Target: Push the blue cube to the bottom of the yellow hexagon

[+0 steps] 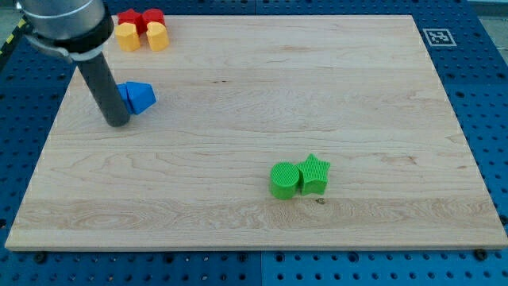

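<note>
Two blue blocks lie side by side near the view's left edge of the wooden board; the left one is partly hidden behind my rod, so its full shape is unclear. My tip (117,121) rests on the board just left of and slightly below the blue blocks, touching or nearly touching the left one. Two yellow blocks sit at the view's top left: one (127,36) on the left and one (157,36) on the right. Their exact shapes are hard to make out. They lie well above the blue blocks.
Two red blocks (140,18) sit directly above the yellow ones at the board's top edge. A green cylinder (283,179) and a green star (314,173) touch each other at the lower middle. The board's left edge (48,143) is close to my tip.
</note>
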`<action>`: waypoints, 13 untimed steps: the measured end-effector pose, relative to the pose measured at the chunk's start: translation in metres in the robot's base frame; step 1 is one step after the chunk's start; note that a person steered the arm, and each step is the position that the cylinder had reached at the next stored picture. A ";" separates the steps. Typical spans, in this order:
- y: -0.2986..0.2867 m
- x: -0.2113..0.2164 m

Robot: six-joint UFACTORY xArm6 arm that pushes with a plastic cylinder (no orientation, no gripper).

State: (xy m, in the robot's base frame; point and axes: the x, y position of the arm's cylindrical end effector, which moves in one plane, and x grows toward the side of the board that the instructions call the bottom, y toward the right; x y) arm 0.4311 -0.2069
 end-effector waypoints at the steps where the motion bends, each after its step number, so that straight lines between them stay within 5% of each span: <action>1: -0.009 -0.006; 2: -0.009 0.022; 4: -0.012 -0.047; 6: -0.020 -0.035; 13: -0.017 -0.093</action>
State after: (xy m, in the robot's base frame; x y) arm 0.3378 -0.2238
